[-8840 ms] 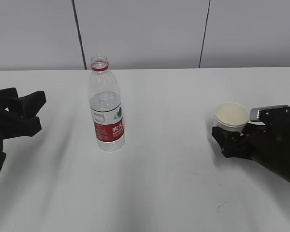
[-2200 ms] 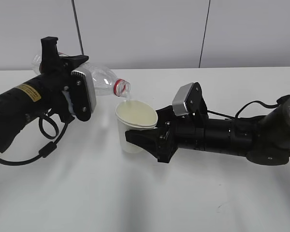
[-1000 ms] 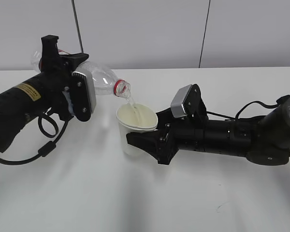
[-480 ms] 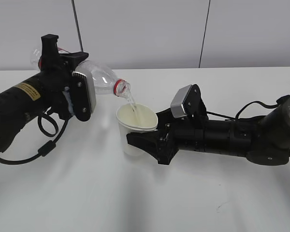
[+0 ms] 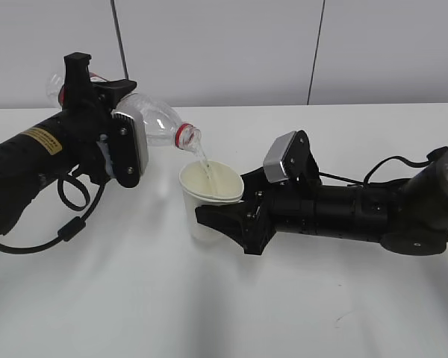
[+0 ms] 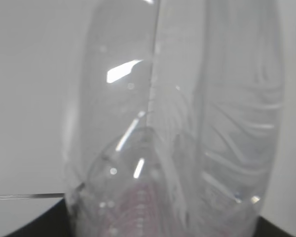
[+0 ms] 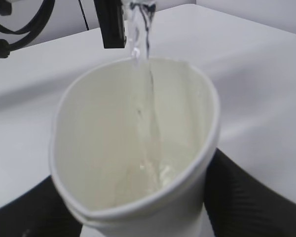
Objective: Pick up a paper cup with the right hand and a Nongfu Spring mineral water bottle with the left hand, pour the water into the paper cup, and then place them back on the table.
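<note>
My left gripper is shut on the Nongfu Spring mineral water bottle and holds it tipped on its side, red neck ring toward the paper cup. A thin stream of water runs from the bottle mouth into the cup. In the left wrist view the clear bottle fills the frame. My right gripper is shut on the cup, its rim squeezed oval, a little above the table. The right wrist view shows the cup with the water falling into its cream inside.
A looping black cable hangs under the left arm near the tabletop. A grey panelled wall stands behind the table's far edge. The right arm's cable arcs above the arm at the right.
Over the last second the bottle and the cup have hardly moved; the stream of water keeps running into the cup. Earlier both stood on the table, the bottle upright.
</note>
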